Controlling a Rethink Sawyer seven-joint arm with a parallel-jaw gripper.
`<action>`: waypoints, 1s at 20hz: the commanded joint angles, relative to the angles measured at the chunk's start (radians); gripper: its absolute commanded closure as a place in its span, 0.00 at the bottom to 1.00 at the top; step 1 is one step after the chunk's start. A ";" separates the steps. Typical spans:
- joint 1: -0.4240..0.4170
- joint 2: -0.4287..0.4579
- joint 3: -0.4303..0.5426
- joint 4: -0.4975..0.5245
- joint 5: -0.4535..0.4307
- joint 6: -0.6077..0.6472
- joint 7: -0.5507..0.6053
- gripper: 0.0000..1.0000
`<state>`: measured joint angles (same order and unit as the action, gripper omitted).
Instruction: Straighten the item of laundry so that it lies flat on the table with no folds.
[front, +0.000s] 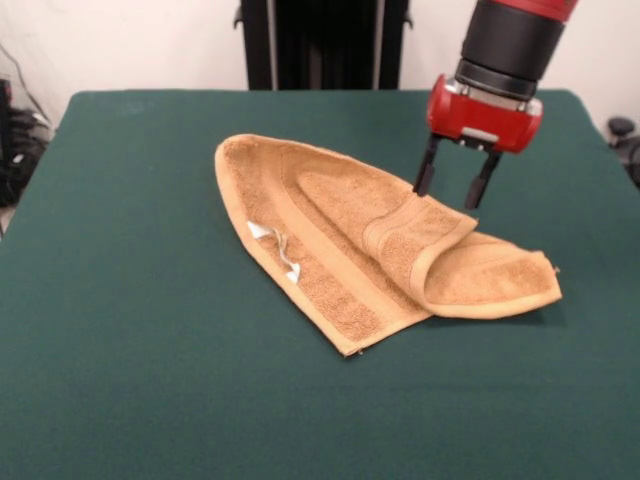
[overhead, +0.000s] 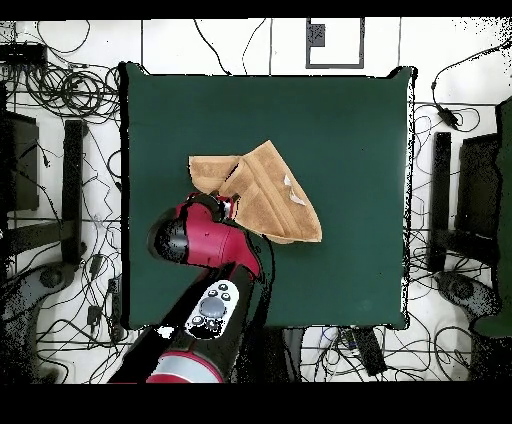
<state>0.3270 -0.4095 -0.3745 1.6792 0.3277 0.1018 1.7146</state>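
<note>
Front view shows the towel (front: 370, 245) lying on the green table (front: 130, 330), a little right of the middle and nearer the far side than the near edge. It is not flat. Its broad rounded end points toward the far left, and its right part is folded back over itself, making a thick doubled flap with a curled rim that reaches out to the right. A long raised crease runs down the middle of the cloth. A small white tag (front: 275, 245) sticks up from the left hem, and the lowest corner of the towel points toward the near edge of the table.

The gripper (front: 457, 190) comes down from the red and black arm (front: 500, 70) at the upper right. Its two dark fingers (front: 427, 172) are spread apart with a clear gap between them and hold nothing. Their tips stand at the far edge of the folded flap, right at the cloth or just above it; whether they touch cannot be told.

In the overhead view the towel (overhead: 262, 195) lies around the middle of the table (overhead: 360, 120), with the arm (overhead: 205, 290) reaching in from the bottom and its red head covering the lower left edge of the cloth. The fingers are hidden there.
</note>
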 joint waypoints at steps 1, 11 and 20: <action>0.007 0.037 0.033 0.022 -0.007 0.102 0.172 0.00; -0.120 0.073 0.205 0.054 -0.039 -0.007 0.147 0.00; -0.121 0.116 0.223 0.048 -0.031 -0.068 0.183 0.00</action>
<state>0.1926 -0.3696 -0.3086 1.6805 0.3279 0.0787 1.7146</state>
